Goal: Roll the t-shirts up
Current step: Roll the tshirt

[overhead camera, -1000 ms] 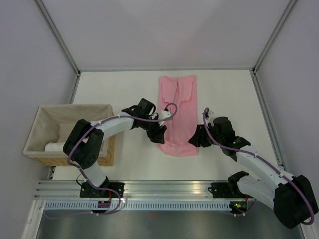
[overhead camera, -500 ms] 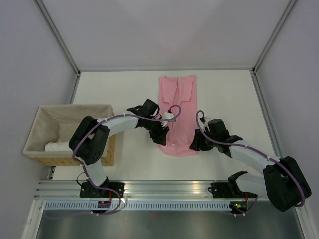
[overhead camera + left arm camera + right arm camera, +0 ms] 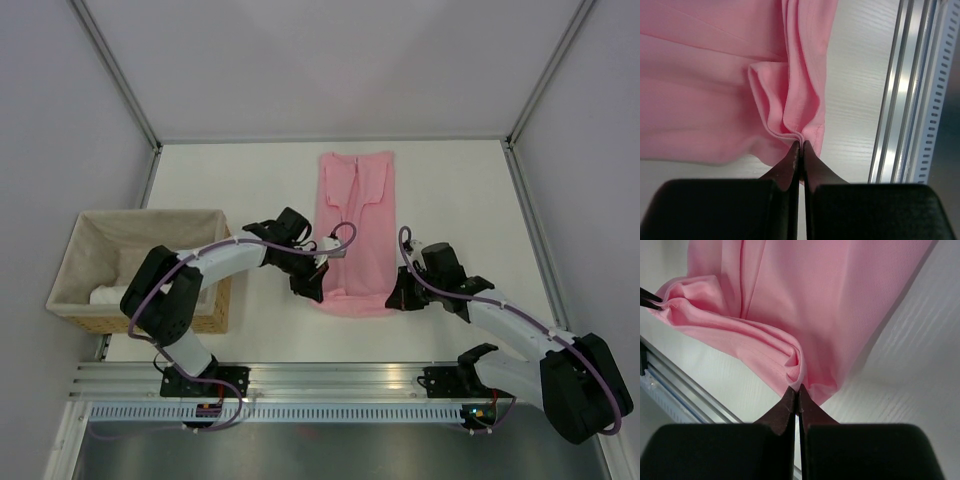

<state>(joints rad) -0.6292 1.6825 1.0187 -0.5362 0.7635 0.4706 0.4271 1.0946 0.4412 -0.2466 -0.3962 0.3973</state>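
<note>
The t-shirt (image 3: 357, 215) is laid on the table (image 3: 460, 200) as a long, narrow folded strip. The collar end is placed at the far side and the hem end nearest the arm bases. The hem end is located between the two grippers, and the rest of the strip extends away from both of them toward the far edge of the table.

The left gripper (image 3: 800, 145) is clenched on the left corner of the hem. In the left wrist view, a thin fold of pink fabric is pinched between the closed fingertips, and the cloth is bunched into a raised pleat directly ahead of them.

The right gripper (image 3: 796, 389) is clamped on the right corner of the hem. In the right wrist view, a curled fold is gathered just ahead of the closed tips. The hem edge is seen running from there in a soft raised ridge to the left gripper's tips at the left edge of that view.

An aluminium rail (image 3: 340, 378) is mounted along the table edge behind both grippers, on the base side. A cloth-lined wicker basket (image 3: 150, 212) is positioned well apart from the left gripper, on its outer side, beyond the left arm. A white bundle (image 3: 108, 294) is contained in the basket.
</note>
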